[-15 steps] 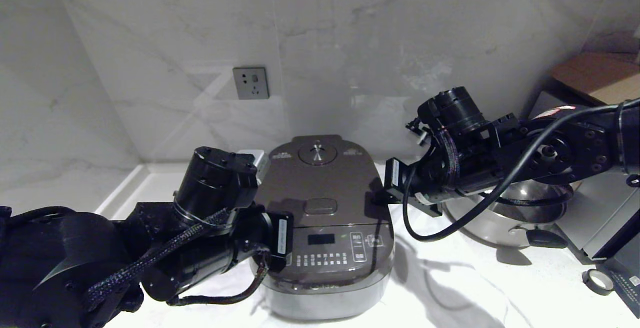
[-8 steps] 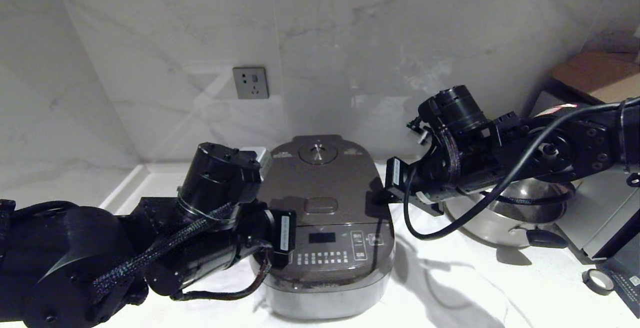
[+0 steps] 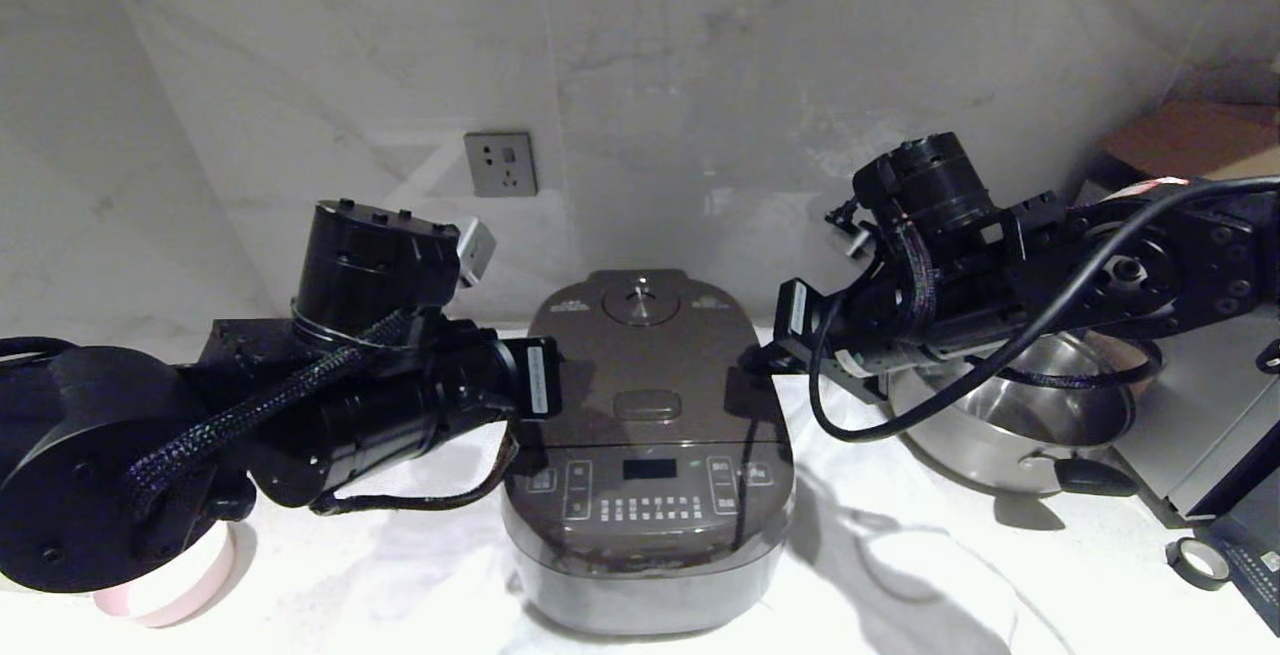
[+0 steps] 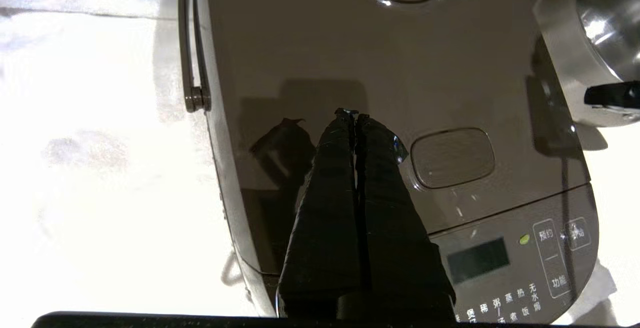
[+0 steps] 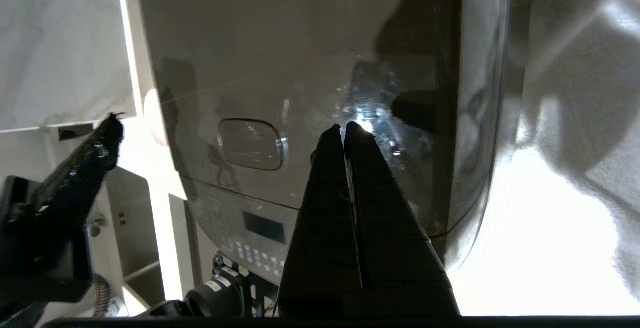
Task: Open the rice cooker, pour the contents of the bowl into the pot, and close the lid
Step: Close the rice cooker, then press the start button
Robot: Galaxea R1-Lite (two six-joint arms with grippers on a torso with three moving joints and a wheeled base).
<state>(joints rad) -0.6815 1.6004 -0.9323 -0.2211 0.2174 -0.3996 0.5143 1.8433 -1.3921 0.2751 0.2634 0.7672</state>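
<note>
A dark brown rice cooker (image 3: 648,435) sits mid-counter, its lid (image 3: 645,355) down. The oblong release button (image 4: 452,157), longer from left to right, lies on the lid's near edge above the control panel. The left gripper (image 4: 354,116), fingers pressed together and empty, hangs over the lid just left of the button and looks the nearer; the right gripper (image 5: 345,128), likewise closed and empty, hangs to the button's right. The pink bowl (image 3: 165,585) waits at near left, under the left arm.

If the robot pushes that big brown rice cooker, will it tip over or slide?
The rice cooker probably won't tip: it looks wide, squat and flat-based. It likely feels heavy. Its glossy lid shows reflections, so a shut gripper may slip on it.
</note>
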